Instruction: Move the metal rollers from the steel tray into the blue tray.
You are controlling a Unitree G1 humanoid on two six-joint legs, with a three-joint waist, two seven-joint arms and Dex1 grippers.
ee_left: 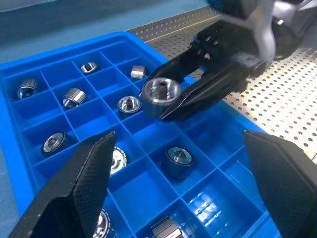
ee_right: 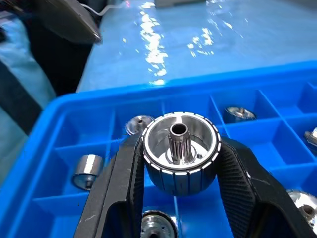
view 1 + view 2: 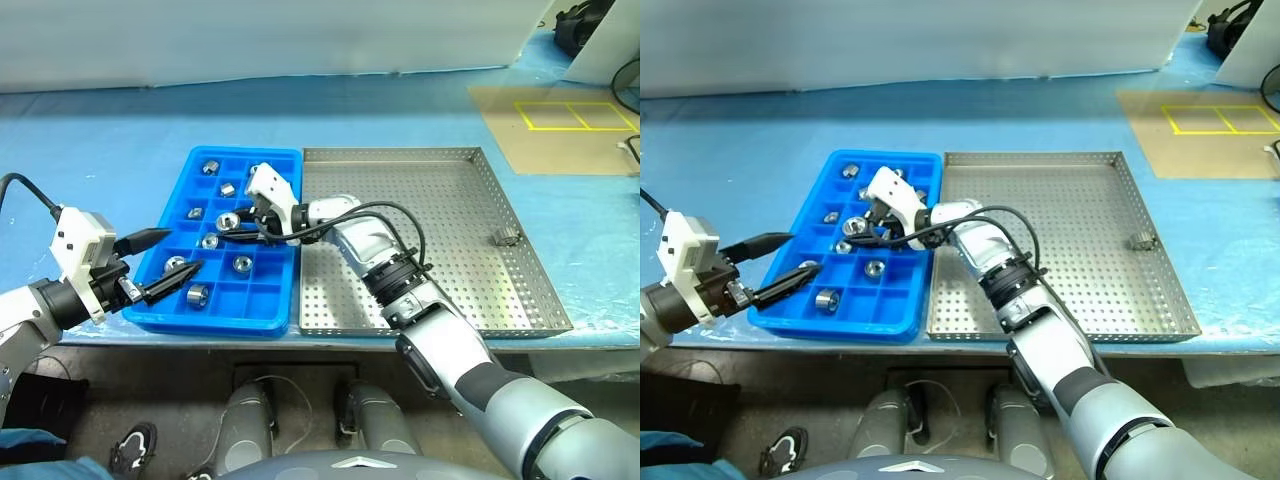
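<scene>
roller (image 2: 180, 151) held over the blue tray (image 3: 150, 312), hole up.
right fingers (image 2: 124, 188) pinch it above the tray's middle cells; left fingers (image 1: 89, 183) wide open near the tray's front.

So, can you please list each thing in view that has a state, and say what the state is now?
Right end effector: shut on a metal roller, held above the blue tray.
Left end effector: open, holding nothing, over the blue tray's near left part.
Blue tray: partly filled, single rollers lying in several compartments.
Steel tray: nearly emptied, one small metal piece by its right rim.
</scene>
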